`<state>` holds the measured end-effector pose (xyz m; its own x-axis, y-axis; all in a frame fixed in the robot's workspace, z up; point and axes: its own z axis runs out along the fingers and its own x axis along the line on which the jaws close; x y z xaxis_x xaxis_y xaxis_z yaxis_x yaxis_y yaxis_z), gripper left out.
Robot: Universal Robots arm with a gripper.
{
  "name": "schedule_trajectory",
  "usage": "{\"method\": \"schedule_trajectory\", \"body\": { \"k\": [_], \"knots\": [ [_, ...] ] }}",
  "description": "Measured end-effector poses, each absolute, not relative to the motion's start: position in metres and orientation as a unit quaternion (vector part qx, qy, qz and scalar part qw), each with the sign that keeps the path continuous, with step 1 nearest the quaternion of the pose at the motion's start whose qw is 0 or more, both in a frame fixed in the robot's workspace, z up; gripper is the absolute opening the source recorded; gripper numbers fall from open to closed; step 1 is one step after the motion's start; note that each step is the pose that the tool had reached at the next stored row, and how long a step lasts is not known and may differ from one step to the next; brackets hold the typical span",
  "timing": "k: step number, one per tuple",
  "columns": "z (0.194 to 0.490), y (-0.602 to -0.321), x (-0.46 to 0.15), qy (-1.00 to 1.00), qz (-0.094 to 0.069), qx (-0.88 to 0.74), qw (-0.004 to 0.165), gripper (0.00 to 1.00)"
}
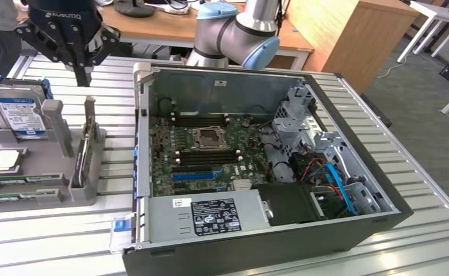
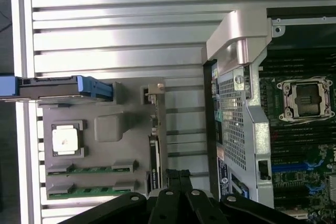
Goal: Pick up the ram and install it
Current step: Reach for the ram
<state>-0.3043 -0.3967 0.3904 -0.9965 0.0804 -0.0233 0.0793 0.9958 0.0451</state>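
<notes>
In the grey holder (image 1: 71,198) at the exterior view's left: two ram sticks (image 2: 90,170) lie flat, side by side, in long slots, untouched. The same holder carries a CPU (image 2: 65,141), a hard drive (image 1: 19,115) standing upright, and an upright card (image 1: 86,146). The claw (image 1: 81,79) is closed, gripping nothing, and hangs high near the holder's far end, well apart from the ram sticks. On the slatted surface (image 1: 56,236), at the exterior view's right, an open PC case (image 1: 286,253) exposes its motherboard (image 1: 208,158).
</notes>
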Motion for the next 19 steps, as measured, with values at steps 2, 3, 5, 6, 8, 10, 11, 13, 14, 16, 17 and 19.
{"method": "schedule_trajectory", "body": {
  "k": [2,3,5,6,8,10,11,13,14,16,17,19],
  "knots": [
    [0.390,-0.397,-0.310,0.999,0.022,0.040,0.013,0.10],
    [0.390,-0.397,-0.313,0.999,0.022,0.040,0.013,0.10],
    [0.390,-0.397,-0.319,0.999,0.022,0.040,0.013,0.10],
    [0.390,-0.397,-0.321,0.999,0.022,0.041,0.013,0.10],
    [0.390,-0.397,-0.327,0.999,0.022,0.041,0.013,0.10],
    [0.390,-0.397,-0.332,0.999,0.022,0.041,0.013,0.10],
    [0.390,-0.397,-0.335,0.999,0.022,0.041,0.013,0.10],
    [0.390,-0.396,-0.340,0.999,0.022,0.041,0.013,0.10],
    [0.390,-0.396,-0.342,0.999,0.022,0.041,0.013,0.10],
    [0.390,-0.396,-0.347,0.999,0.022,0.042,0.013,0.10],
    [0.389,-0.396,-0.350,0.999,0.022,0.042,0.013,0.10],
    [0.389,-0.396,-0.355,0.999,0.022,0.042,0.013,0.10]
  ]
}}
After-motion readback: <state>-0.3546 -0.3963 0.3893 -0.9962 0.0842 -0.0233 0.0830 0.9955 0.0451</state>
